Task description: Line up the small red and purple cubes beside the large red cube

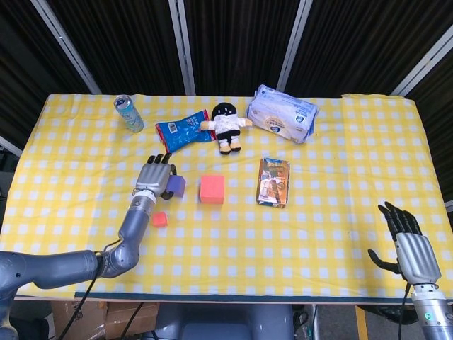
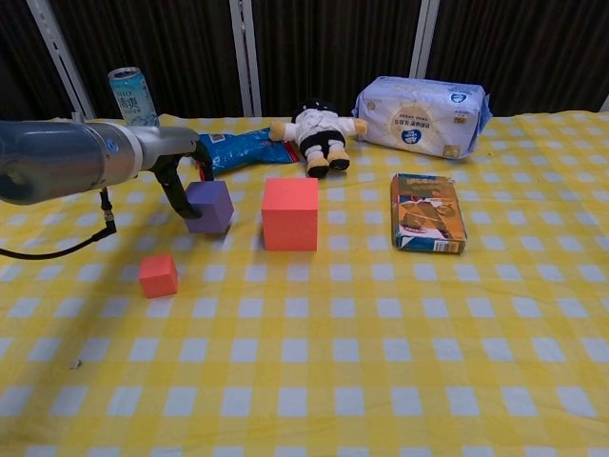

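Gripping the purple cube (image 2: 210, 206) just left of the big cube (image 2: 289, 213), the left hand (image 1: 155, 176) risks nudging it if pushed further.

- Both views bright, evenly lit from above; background dark.
- Shadows short and soft under the large red cube (image 2: 290, 213).
- Focus sharp across the surface (image 1: 325, 227); no motion blur.
- Faint sheen on the wipes pack (image 2: 422, 115).

A table (image 1: 340, 234) under yellow-checked cloth carries everything. Taking the large red cube (image 1: 211, 189) as landmark: purple cube (image 1: 176, 185) just left, small red cube (image 1: 160, 219) front-left, snack box (image 1: 273, 182) right, doll (image 1: 226, 125), blue packet (image 1: 177, 132), can (image 1: 129, 113) and tissue pack (image 1: 282, 121) behind.
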Tool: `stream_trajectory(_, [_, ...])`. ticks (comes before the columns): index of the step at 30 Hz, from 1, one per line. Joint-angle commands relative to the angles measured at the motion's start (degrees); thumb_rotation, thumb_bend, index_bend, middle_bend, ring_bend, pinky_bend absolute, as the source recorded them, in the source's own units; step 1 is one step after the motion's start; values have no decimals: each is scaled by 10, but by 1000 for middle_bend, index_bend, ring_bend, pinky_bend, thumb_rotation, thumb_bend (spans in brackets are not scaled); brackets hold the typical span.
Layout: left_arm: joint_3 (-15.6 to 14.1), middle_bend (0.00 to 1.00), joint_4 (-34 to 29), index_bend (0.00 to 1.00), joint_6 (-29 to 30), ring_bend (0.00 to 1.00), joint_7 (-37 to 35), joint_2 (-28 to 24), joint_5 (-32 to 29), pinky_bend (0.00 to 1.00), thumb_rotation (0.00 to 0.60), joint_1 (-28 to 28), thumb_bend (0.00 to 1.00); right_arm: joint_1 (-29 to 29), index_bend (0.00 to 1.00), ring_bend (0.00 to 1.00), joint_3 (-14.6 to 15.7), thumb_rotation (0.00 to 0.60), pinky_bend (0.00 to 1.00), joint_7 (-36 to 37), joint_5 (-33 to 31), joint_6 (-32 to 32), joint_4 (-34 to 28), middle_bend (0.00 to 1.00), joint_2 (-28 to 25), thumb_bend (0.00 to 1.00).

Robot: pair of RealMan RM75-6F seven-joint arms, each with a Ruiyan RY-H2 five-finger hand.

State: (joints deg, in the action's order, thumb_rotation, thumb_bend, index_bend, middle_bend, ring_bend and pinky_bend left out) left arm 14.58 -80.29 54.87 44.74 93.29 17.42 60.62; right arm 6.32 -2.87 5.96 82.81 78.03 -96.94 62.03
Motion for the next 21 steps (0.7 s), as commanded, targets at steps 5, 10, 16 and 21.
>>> stream_trajectory(5, [0,0,7,482,11,0,8,20,-10,0,600,12,388,0,0,0,0,600,0,3,1,0,0,0,-1,344])
stream_trajectory(10, [5,0,20,479,11,0,3,32,-11,0,600,17,389,0,0,0,1,600,0,4,2,0,0,0,-1,345])
stream_trajectory(16, [13,0,34,476,12,0,-1,45,-12,0,600,22,389,1,0,0,1,600,0,5,2,-1,0,0,-2,344])
stream_trajectory(21, [19,0,49,472,7,0,-1,56,-21,0,600,27,389,1,0,0,1,600,0,7,1,-3,-1,0,-3,345])
